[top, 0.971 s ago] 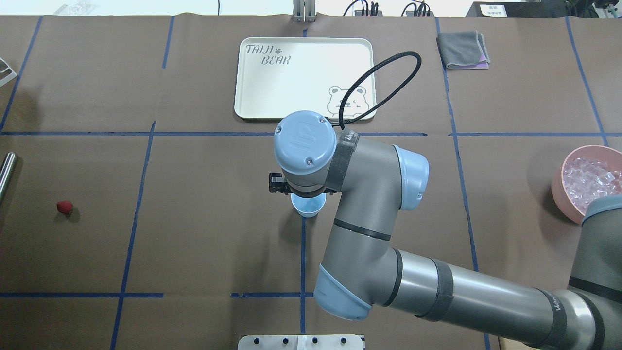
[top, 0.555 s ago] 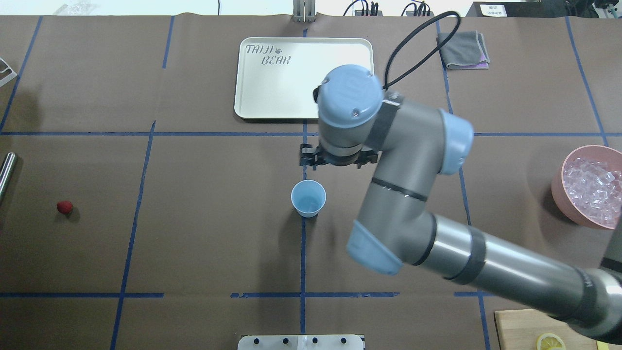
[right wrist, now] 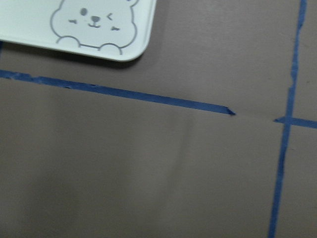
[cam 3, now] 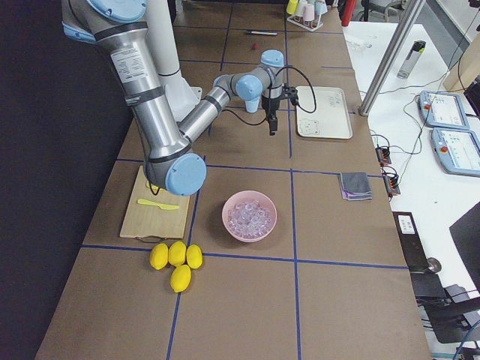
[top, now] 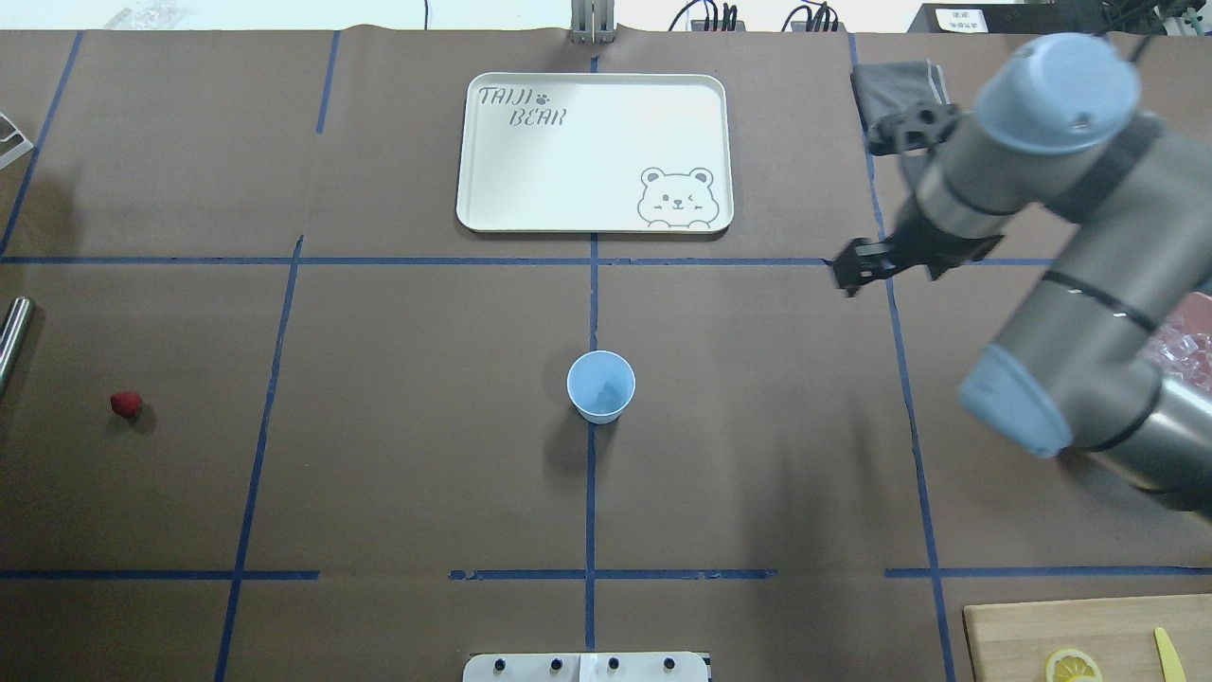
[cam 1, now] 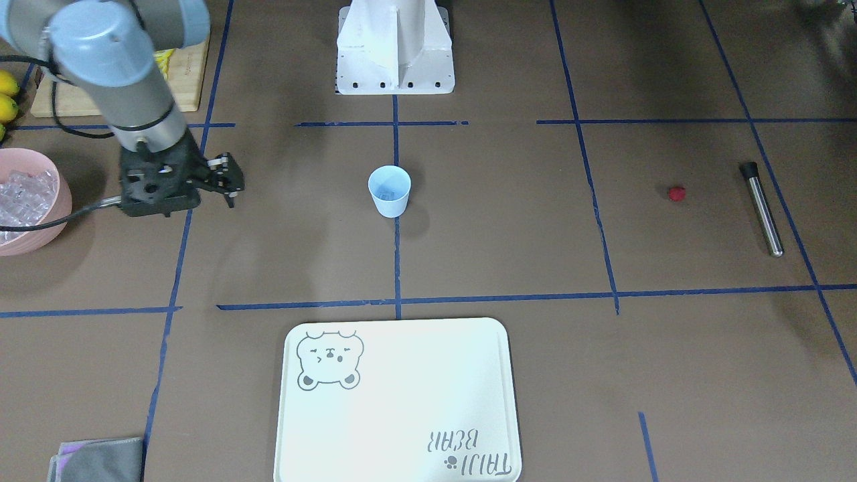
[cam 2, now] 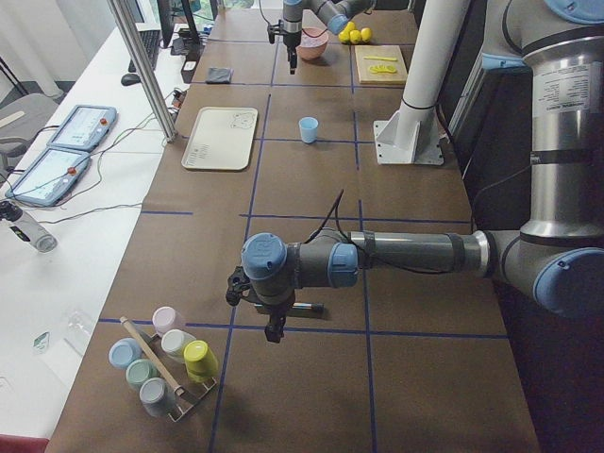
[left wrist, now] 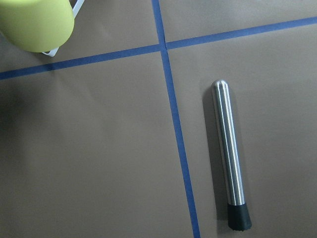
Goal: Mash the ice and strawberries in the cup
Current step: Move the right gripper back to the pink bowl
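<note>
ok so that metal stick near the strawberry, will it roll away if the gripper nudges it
Probably yes: the metal stick is a smooth round cylinder lying flat, so a sideways nudge would likely roll it. Its polished shine suggests it may slip in a pinch. The black cap at one end looks grippier and might slow it slightly.

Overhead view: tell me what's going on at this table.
A two-arm robot is set to mash ice and a strawberry in the blue cup. The right gripper hangs open and empty between the cup and the pink bowl of ice. The strawberry lies on the table, far from the cup. The left gripper hovers over the metal muddler, not holding it.
</note>
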Action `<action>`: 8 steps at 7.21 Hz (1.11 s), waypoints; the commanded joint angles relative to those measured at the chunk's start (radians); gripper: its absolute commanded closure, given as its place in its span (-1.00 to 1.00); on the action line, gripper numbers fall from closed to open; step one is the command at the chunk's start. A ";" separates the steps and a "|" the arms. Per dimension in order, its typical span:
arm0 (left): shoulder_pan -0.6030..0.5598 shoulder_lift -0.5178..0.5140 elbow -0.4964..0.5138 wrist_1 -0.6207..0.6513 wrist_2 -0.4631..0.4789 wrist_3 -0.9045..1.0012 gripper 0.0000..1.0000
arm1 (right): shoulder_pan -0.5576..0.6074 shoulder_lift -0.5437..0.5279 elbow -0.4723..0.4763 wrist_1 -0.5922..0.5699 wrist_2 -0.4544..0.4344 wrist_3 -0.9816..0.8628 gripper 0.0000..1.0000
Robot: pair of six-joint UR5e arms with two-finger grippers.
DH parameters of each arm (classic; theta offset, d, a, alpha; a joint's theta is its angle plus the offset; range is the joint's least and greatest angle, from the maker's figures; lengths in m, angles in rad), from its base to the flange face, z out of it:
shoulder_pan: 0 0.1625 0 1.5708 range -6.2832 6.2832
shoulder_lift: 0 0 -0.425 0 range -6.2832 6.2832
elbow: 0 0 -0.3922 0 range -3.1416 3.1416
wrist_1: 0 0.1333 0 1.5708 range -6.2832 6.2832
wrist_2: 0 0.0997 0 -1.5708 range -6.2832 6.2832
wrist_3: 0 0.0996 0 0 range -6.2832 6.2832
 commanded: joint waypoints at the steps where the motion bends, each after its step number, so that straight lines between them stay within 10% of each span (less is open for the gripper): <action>1: 0.000 0.000 0.000 0.000 0.002 -0.001 -1.00 | 0.153 -0.269 0.007 0.227 0.110 -0.163 -1.00; 8: 0.000 0.000 -0.001 0.000 0.000 0.001 -1.00 | 0.349 -0.490 -0.090 0.338 0.162 -0.199 -0.79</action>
